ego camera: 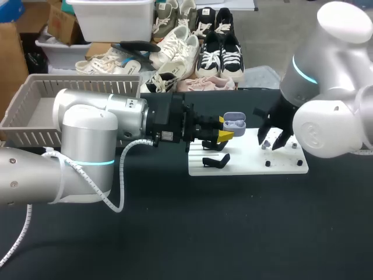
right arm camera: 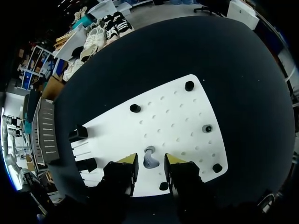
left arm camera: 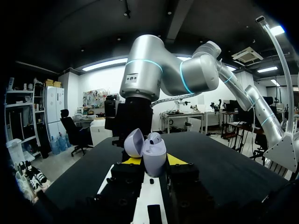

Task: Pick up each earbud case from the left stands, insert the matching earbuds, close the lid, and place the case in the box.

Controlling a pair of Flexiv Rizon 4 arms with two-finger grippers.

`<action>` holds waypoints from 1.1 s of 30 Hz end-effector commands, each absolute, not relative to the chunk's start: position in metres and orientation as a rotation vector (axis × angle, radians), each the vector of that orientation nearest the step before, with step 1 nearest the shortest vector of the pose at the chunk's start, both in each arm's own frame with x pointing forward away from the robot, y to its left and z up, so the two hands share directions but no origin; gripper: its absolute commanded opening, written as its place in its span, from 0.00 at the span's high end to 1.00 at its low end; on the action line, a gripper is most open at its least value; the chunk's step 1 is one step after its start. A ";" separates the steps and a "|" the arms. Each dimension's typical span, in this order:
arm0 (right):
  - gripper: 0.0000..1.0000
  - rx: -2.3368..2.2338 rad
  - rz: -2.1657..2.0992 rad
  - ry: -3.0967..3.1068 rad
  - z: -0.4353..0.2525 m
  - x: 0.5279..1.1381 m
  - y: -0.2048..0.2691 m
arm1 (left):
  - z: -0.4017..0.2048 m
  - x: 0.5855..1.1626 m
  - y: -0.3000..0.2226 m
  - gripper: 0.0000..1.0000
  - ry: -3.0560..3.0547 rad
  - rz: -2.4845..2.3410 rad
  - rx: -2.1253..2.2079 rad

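The left claw (left arm camera: 154,162) is clamped on the case (left arm camera: 153,151): both yellow-tipped fingers press its body from opposite sides. The case stands upright between them. Its lid (left arm camera: 134,143) is swung open and tilts to one side. A small rounded part shows at the mouth of the case; whether it is an earbud cannot be told. In the head view the case is held off the surface, over the left part of the white board (ego camera: 250,163), just above the two black stands (ego camera: 215,160). The right claw (right arm camera: 150,161) points down at the board with its fingers apart. One earbud (right arm camera: 149,156) lies on the board in the gap between them, with white surface visible on either side of it. Black pegs (right arm camera: 189,86) stand near the board's edges, well apart from the earbud. The board lies flat on the dark worktop (ego camera: 233,233). The grey slatted box (ego camera: 81,81) sits at the worktop's left rear, well apart from the board and partly behind the left arm (ego camera: 87,134).
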State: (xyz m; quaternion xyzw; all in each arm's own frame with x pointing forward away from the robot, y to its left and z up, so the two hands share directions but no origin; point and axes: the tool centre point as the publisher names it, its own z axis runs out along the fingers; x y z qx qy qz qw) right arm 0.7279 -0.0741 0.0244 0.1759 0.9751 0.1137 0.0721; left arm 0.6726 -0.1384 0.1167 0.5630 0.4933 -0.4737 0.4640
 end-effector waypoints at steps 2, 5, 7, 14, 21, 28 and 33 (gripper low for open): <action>0.69 0.530 0.339 2.934 0.024 0.729 -0.074 | 0.116 0.672 -0.138 1.00 1.211 -1.163 1.382; 0.72 0.525 0.339 2.936 0.023 0.729 -0.075 | 0.116 0.672 -0.138 1.00 1.211 -1.163 1.382; 0.74 0.522 0.339 2.937 0.023 0.729 -0.075 | 0.116 0.672 -0.138 1.00 1.211 -1.163 1.382; 0.87 0.509 0.339 2.944 0.022 0.730 -0.075 | 0.116 0.672 -0.138 1.00 1.211 -1.163 1.382; 1.00 0.498 0.345 2.945 0.023 0.730 -0.074 | 0.116 0.672 -0.138 1.00 1.211 -1.163 1.382; 1.00 0.493 0.347 2.943 0.027 0.728 -0.075 | 0.116 0.672 -0.138 1.00 1.211 -1.163 1.382; 1.00 0.490 0.350 2.941 0.033 0.728 -0.075 | 0.116 0.672 -0.138 1.00 1.211 -1.163 1.382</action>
